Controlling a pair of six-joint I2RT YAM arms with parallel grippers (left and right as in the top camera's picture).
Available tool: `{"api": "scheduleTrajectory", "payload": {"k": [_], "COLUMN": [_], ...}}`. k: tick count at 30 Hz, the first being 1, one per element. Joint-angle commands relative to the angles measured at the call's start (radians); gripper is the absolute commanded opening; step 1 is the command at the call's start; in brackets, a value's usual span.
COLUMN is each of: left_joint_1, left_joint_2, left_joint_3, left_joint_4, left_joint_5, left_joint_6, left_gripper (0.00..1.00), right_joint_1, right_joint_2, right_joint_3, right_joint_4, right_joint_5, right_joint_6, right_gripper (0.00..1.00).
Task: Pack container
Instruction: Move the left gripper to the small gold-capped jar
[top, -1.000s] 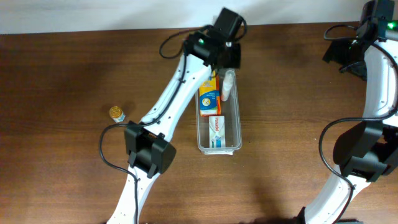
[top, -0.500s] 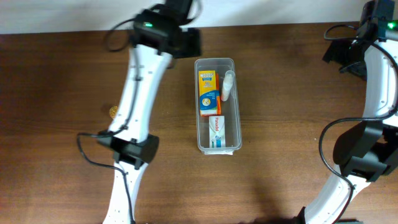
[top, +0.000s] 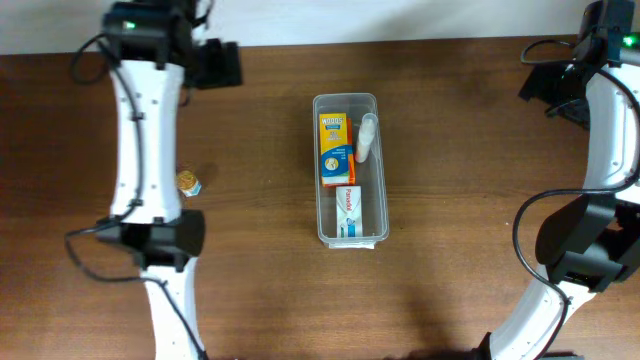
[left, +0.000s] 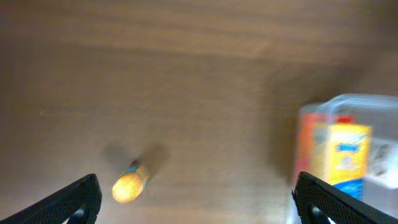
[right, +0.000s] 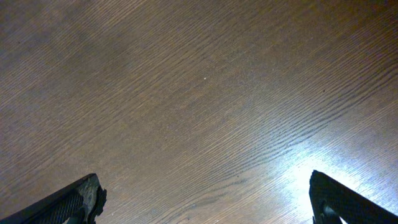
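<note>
The container (top: 372, 205) already held a yellow box (top: 334, 148), a white tube (top: 367, 138) and a toothpaste carton (top: 347, 210); a small orange item (top: 188, 182) outside it probably remained to pack. The left gripper (left: 199, 193) hung spread and empty, the orange item near one fingertip, the container past the other; its own wrist view showed the right gripper (right: 205, 193) spread over bare table (right: 199, 93).

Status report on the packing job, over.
Left gripper open, empty. Right gripper open, empty. Container holds boxes; small yellow item outside on table, nothing blocking.
</note>
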Motion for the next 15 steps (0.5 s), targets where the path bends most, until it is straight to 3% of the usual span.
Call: {"api": "scheduleTrajectory", "payload": {"k": [1, 10, 15], "left_joint_1": [0.087, 0.214, 0.219], "left_joint_2": [-0.093, -0.147, -0.147], "left_joint_3": [-0.164, -0.554, -0.720], "left_joint_4": [-0.004, 0.000, 0.085], "left_joint_5": [0.011, 0.072, 0.072], "left_joint_6": [0.050, 0.173, 0.196], "left_gripper": [0.99, 0.99, 0.99], "right_joint_1": [-0.001, -0.001, -0.001], "right_joint_2": [-0.003, -0.003, -0.003], "right_joint_3": [0.000, 0.000, 0.000], "right_joint_4": [0.001, 0.001, 0.001], "right_joint_5": [0.005, 0.006, 0.005], "right_joint_6": [0.000, 0.000, 0.000], "right_gripper": [0.98, 0.98, 0.98]}}
